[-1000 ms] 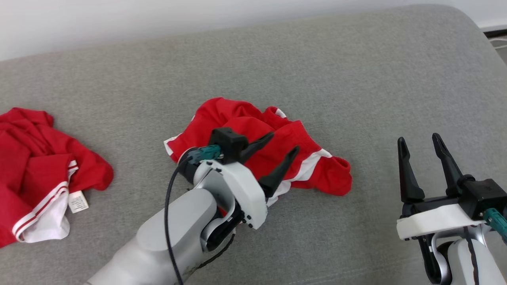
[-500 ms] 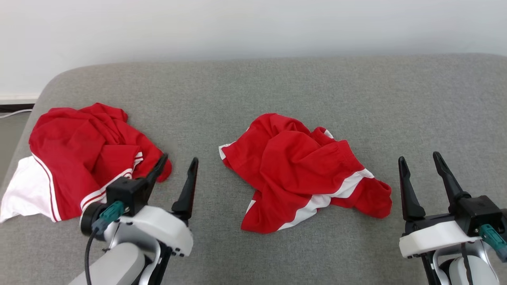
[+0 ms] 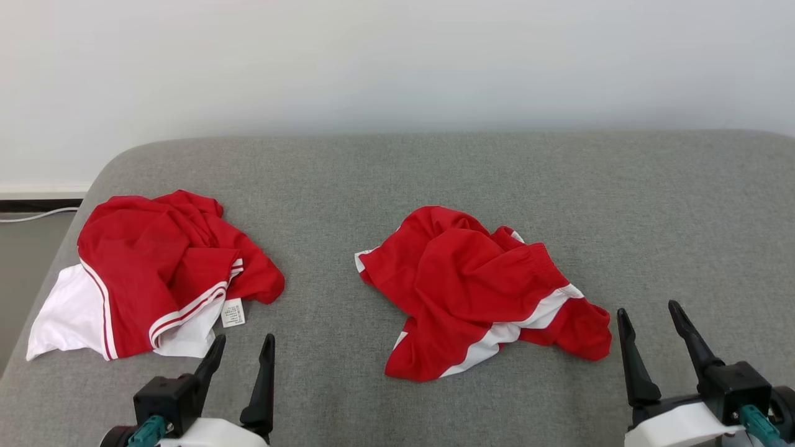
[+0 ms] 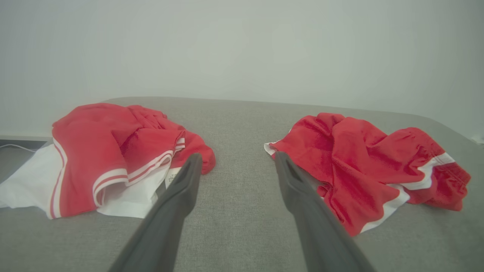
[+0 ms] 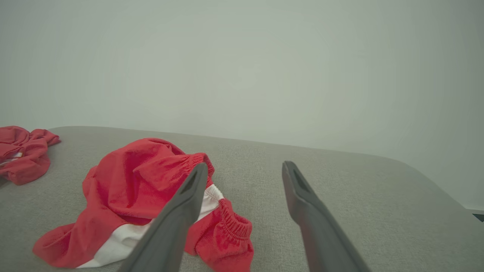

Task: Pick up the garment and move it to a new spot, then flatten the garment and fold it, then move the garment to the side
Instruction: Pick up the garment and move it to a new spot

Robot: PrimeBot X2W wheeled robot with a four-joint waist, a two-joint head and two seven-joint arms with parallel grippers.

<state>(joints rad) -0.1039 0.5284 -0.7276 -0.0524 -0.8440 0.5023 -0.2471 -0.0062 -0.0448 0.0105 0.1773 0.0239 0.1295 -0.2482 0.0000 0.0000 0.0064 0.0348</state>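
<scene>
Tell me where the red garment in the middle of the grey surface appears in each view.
Head view: middle garment at centre, slightly right.
Left wrist view: middle garment in right half.
Right wrist view: middle garment at lower left.
Shared landmark: the other red garment, left of it in each.

I see grey padded surface across middle and lower frame | plain white wall along the top | crumpled red-and-white garment at left, lying on the padding, white label at its lower-right edge | pale cable under dark skirting at far left edge
</scene>
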